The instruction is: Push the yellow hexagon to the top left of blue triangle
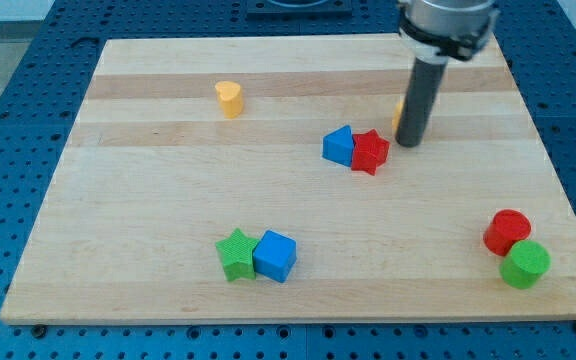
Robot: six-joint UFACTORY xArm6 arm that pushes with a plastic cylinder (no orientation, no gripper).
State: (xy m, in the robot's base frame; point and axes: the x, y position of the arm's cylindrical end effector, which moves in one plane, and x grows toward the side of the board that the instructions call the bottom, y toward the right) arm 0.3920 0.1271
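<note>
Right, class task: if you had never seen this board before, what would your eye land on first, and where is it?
The dark rod comes first, standing at the view's upper right; my tip rests beside a yellow block that the rod mostly hides. Just to its left, a blue block and a red block touch near the board's middle. A yellow heart sits alone at the upper left.

pale wooden board [168, 200] with light and darker grain stripes, on a blue pegboard table [28, 60] dotted with dark holes. yellow heart block [229, 99]. blue triangle block [339, 146] touching a red star block [370, 152]. sliver of yellow-orange block [398, 112] beside the dark grey rod, tip [408, 144] dark too. green star block [235, 254] against a blue cube [275, 256]. red cylinder [507, 232] and green cylinder [525, 265].
</note>
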